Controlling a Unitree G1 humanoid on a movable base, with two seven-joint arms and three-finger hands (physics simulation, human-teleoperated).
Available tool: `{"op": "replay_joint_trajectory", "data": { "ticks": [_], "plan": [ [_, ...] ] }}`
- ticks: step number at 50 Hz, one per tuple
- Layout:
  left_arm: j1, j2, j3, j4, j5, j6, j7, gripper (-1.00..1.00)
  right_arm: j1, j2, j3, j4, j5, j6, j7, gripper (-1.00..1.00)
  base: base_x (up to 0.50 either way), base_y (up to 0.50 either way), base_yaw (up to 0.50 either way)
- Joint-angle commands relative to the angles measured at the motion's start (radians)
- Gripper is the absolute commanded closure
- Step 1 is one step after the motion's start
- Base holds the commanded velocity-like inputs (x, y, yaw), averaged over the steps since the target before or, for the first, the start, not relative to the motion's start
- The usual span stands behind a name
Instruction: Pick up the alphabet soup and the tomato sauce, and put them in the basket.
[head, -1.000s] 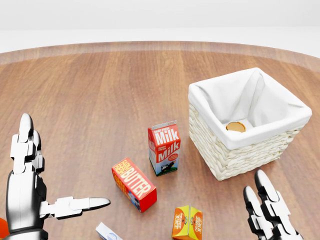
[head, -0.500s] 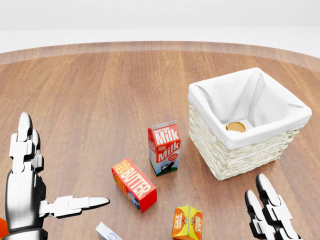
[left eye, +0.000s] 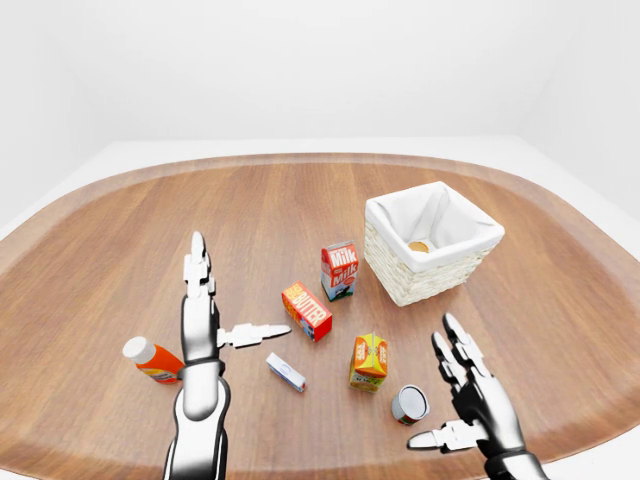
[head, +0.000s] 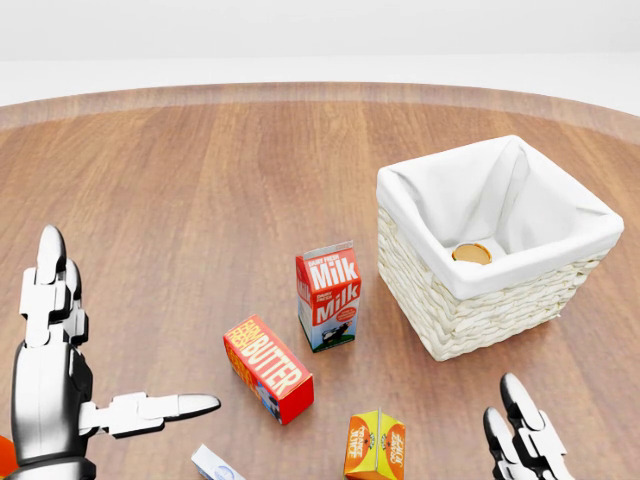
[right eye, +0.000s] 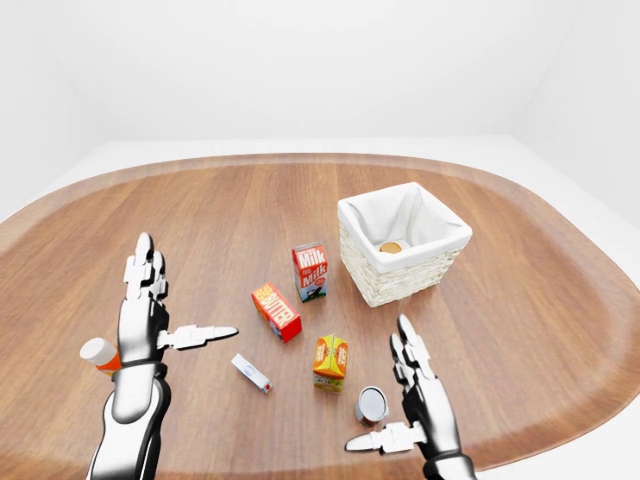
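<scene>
One can (head: 471, 254) is lying inside the basket (head: 470, 310); a second can (left eye: 409, 404) is standing on the table (left eye: 120, 240), just left of the right hand (left eye: 470, 395). Both hands are spreading empty, left hand (left eye: 200, 315) included. Three cartons are resting between.

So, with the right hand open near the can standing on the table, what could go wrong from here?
1. The can stands upright, so the open right hand may nudge it and make it tip over.
2. The orange carton stands close beside the can; the fingers could knock it over.
3. One can already lies in the basket, and the milk carton stands near its wall, so a low carry might hit either.
</scene>
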Motion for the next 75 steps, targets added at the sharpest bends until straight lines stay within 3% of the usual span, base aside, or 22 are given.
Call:
{"op": "replay_joint_trajectory", "data": {
  "ticks": [1, 37, 59, 75],
  "plan": [
    [0.001, 0.0, 0.001, -0.001, -0.001, 0.0, 0.002, -1.0, -0.014, -0.003, -0.009, 0.051, -0.041, 0.0, -0.016, -1.0, 0.0, 0.0, 0.0],
    [-0.004, 0.001, 0.004, 0.001, -0.005, 0.0, 0.002, -1.0, -0.044, 0.003, -0.028, 0.178, -0.221, 0.0, -0.109, -1.0, 0.0, 0.0, 0.0],
    [0.0, 0.0, 0.002, 0.004, -0.002, 0.0, 0.001, -1.0, -0.103, 0.006, -0.074, 0.346, -0.398, 0.0, -0.224, -1.0, 0.0, 0.0, 0.0],
    [-0.004, 0.0, 0.004, 0.003, -0.004, 0.0, 0.001, -1.0, -0.113, -0.003, -0.064, 0.347, -0.44, 0.0, -0.266, -1.0, 0.0, 0.0, 0.0]
  ]
}}
